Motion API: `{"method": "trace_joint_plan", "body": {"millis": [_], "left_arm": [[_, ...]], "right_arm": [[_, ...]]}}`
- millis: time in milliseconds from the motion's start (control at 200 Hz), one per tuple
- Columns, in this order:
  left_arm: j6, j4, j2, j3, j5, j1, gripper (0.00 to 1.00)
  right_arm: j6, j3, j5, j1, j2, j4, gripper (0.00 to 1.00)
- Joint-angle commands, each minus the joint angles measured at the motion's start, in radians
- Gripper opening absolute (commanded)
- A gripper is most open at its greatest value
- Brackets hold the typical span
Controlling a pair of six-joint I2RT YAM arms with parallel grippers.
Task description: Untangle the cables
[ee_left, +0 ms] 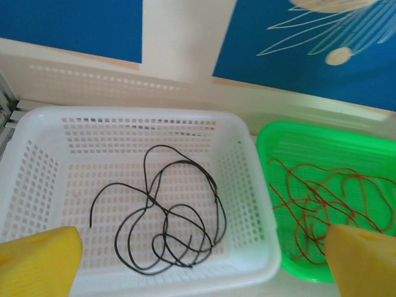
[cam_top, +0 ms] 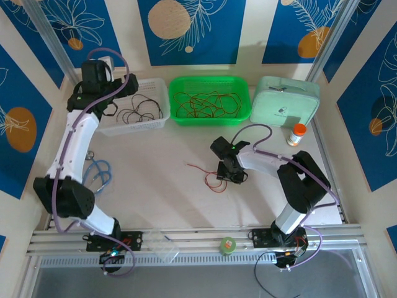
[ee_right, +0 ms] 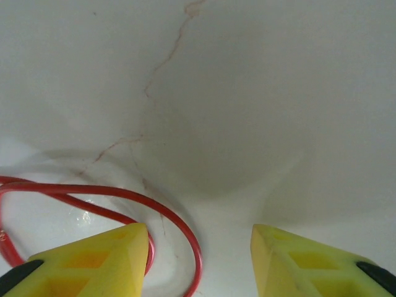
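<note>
A thin red cable lies loose on the white table, just left of the right gripper, which sits low over the surface. In the right wrist view the thin red cable loops in from the left edge and curves down against the inner side of one yellow finger. The right gripper is spread apart, and the gap between the fingers has the red cable running through it, nothing grasped.

The left gripper hangs over the white perforated plastic basket. Its fingers are also spread wide in the left wrist view, with the left gripper holding nothing. Thin black cables lie coiled on the floor of the white perforated plastic basket, apart from its walls. Beside it, nearly touching, the green perforated plastic basket holds a tangle of more red cables.

Open table spreads left of and in front of the loose cable. A mint-green zip case and an orange-capped bottle stand towards the far right, and a light-blue looped tube lies by the left arm.
</note>
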Motion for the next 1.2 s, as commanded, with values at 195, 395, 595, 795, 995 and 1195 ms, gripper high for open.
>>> {"method": "trace_joint_plan", "body": {"millis": [195, 395, 595, 795, 995, 1195], "left_arm": [[-0.038, -0.159, -0.315, -0.233, 0.051, -0.033, 1.0], [-0.053, -0.223, -0.437, -0.337, 0.078, -0.037, 1.0], [-0.064, -0.267, -0.5, -0.397, 0.093, -0.038, 1.0], [-0.074, -0.284, -0.543, -0.442, 0.11, -0.038, 1.0], [-0.069, -0.323, -0.586, -0.486, 0.109, -0.04, 0.98], [-0.113, -0.295, -0.639, -0.584, 0.162, -0.041, 0.95]], "right_arm": [[0.01, -0.037, -0.052, -0.007, 0.022, 0.046, 0.39], [0.006, -0.079, -0.105, -0.031, 0.057, 0.108, 0.19], [0.003, -0.084, -0.115, -0.021, 0.076, 0.121, 0.05], [-0.019, -0.075, -0.104, -0.013, 0.013, 0.09, 0.0], [-0.074, 0.01, -0.04, -0.007, -0.184, -0.046, 0.0], [-0.154, 0.166, -0.023, -0.027, -0.368, -0.162, 0.0]]}}
